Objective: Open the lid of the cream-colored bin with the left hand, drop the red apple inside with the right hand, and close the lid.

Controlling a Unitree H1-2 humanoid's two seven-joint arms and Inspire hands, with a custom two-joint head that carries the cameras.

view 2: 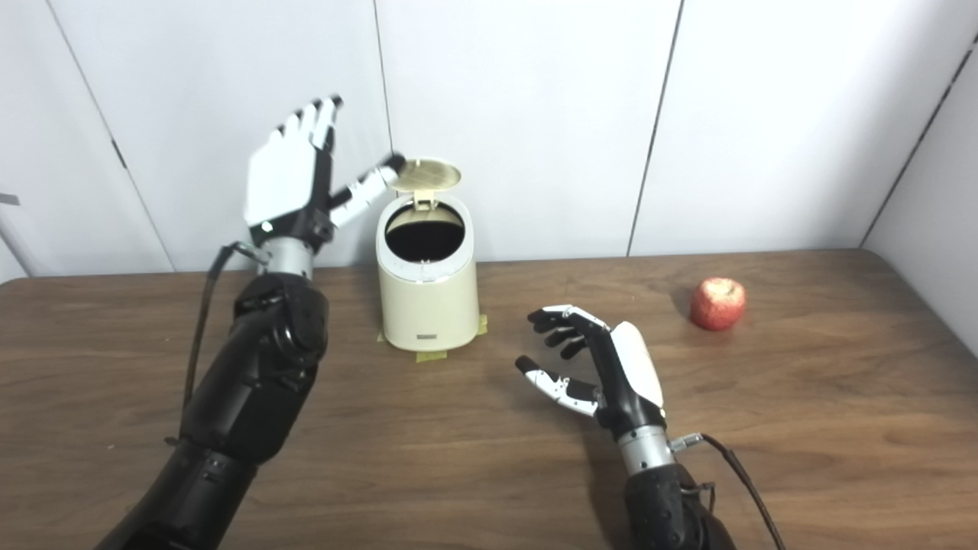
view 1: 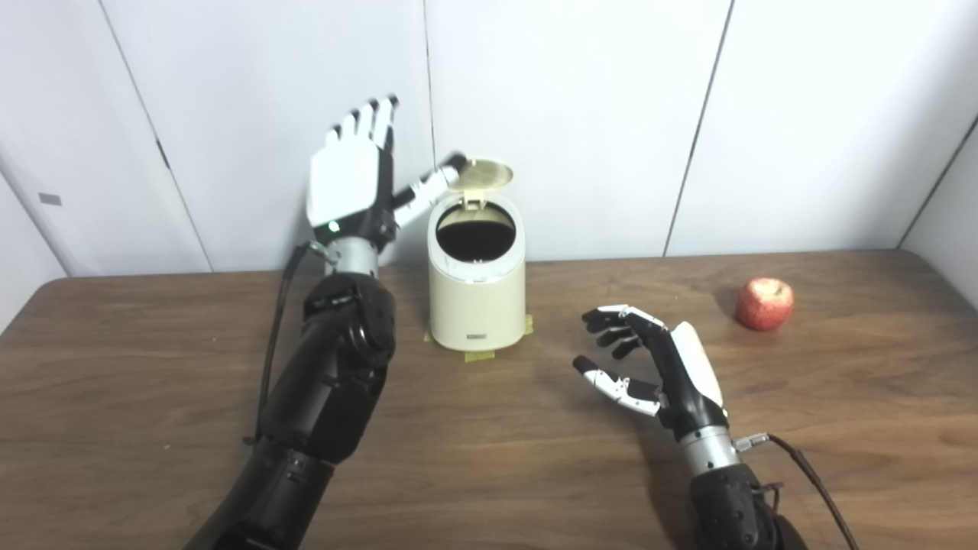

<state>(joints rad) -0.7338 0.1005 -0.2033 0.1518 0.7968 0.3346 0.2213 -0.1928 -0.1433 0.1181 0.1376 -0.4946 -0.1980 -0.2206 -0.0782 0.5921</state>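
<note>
On the brown wooden table (view 1: 153, 428) before white wall panels (view 1: 581, 114), each robot hand, left (view 1: 348, 183) and right (view 1: 657, 367), is empty, the left one open, the right one partly closed

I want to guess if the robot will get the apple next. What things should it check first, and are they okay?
1. Lid tipped up and back: ok.
2. Left robot hand raised beside the bin, thumb tip at the lid's edge, fingers spread: ok. Whether it really touches the lid: cannot tell.
3. Bin opening dark and uncovered, room for the apple: ok.
4. Apple in the right robot hand: not ok; it sits alone on the table, off to the hand's right.
5. Right robot hand partly closed, holding nothing, free to grab: ok.
6. Nothing lying between that hand and the apple: ok.
</note>
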